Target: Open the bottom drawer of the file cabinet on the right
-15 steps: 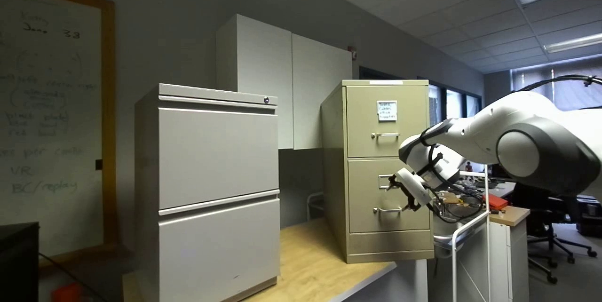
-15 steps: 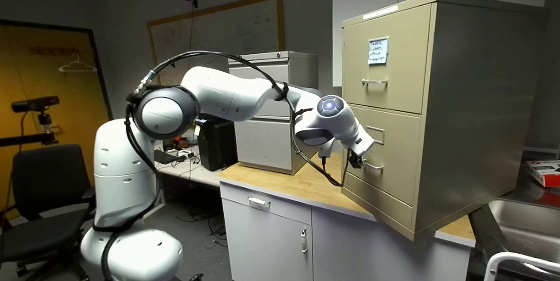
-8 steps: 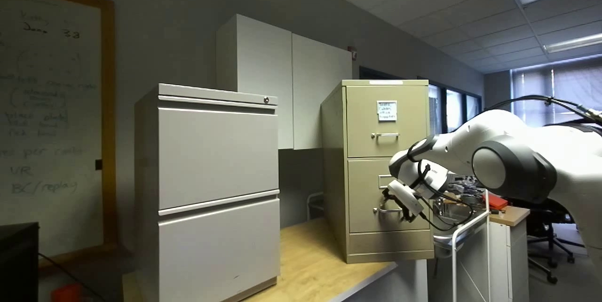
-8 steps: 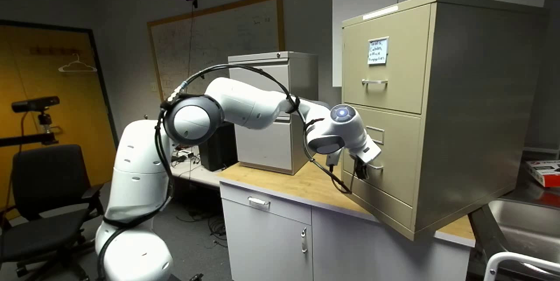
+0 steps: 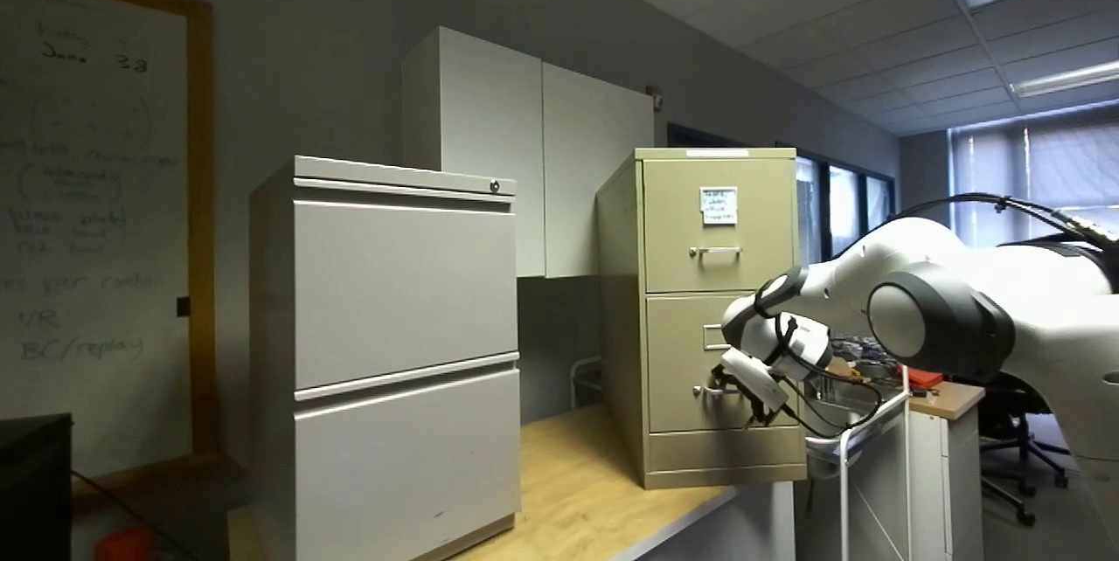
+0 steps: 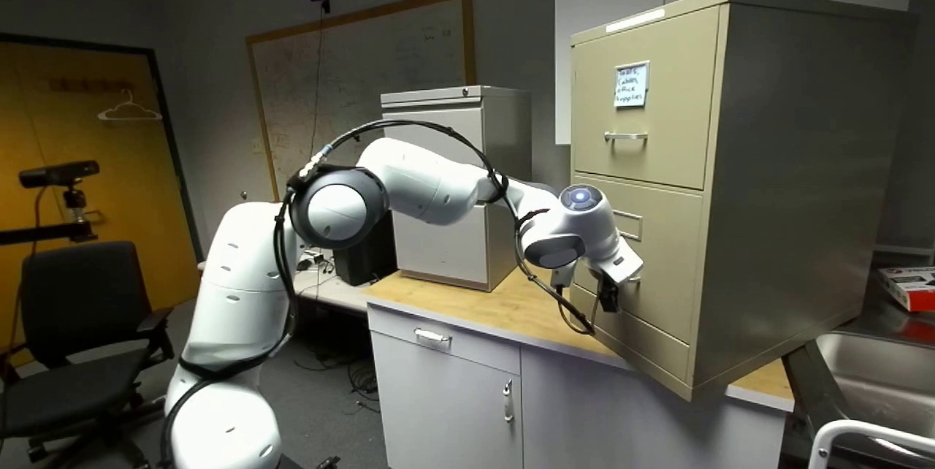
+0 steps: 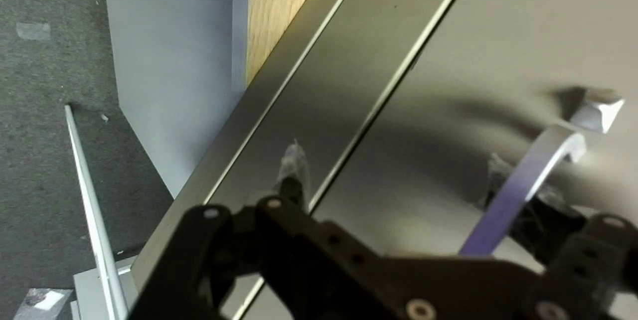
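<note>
In an exterior view, left to right: the grey cabinet (image 5: 393, 351) is set at eight o'clock; the counter (image 5: 573, 465) is seen at six; the file cabinet (image 5: 699, 286) is placed on it toward four, with a lower front corner overhanging the edge. The bottom drawer (image 5: 682, 364), below the paper-labelled one, is shut and is reached by the arm (image 5: 909, 246) from three o'clock. If it were jammed, the file cabinet might be dragged or tipped forward because of that overhang. In the wrist view, left to right: the gripper (image 7: 396, 163) is spread wide with nothing pinched; its nine-o'clock finger (image 7: 294, 168) is held well apart from the handle (image 7: 508, 205), while its three-o'clock finger (image 7: 543, 220) is tucked behind the handle's bar. Whether the bar is touched cannot be told. Because only one finger is set behind it, at a slant, the bar could be lost under a pull; if the gripper were pushed deeper, the drawer's front could be scraped. Just past the handle's one-o'clock end a silver knob (image 7: 598, 110) is seen; if it is a lock, opening could be blocked.
</note>
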Controlling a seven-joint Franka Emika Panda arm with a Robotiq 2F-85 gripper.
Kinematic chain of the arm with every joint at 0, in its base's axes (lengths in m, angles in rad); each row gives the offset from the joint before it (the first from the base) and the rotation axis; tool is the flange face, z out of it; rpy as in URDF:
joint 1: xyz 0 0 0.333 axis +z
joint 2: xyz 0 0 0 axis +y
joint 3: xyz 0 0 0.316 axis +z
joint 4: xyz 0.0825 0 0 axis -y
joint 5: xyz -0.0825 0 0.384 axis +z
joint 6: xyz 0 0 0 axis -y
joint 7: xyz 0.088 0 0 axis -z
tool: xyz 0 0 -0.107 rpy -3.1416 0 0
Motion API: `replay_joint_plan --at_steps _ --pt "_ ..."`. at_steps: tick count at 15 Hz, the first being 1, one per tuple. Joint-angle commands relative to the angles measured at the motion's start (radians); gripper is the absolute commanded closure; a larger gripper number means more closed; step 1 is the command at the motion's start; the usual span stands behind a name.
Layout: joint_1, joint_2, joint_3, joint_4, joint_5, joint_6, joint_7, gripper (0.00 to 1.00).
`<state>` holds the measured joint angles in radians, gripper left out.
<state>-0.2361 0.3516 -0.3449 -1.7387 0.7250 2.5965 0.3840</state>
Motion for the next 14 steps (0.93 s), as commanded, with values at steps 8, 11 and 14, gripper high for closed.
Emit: replay_joint_plan --at_steps 8,11,14 --pt "-0.059 -0.048 0.060 -0.041 -0.018 0.003 0.014 0.91" --pt "-0.076 -0.083 0.085 -0.081 0.019 -0.006 -0.037 0.95" --pt "-0.084 -0.151 0.116 -0.179 0.062 -0.010 -0.133 0.97"
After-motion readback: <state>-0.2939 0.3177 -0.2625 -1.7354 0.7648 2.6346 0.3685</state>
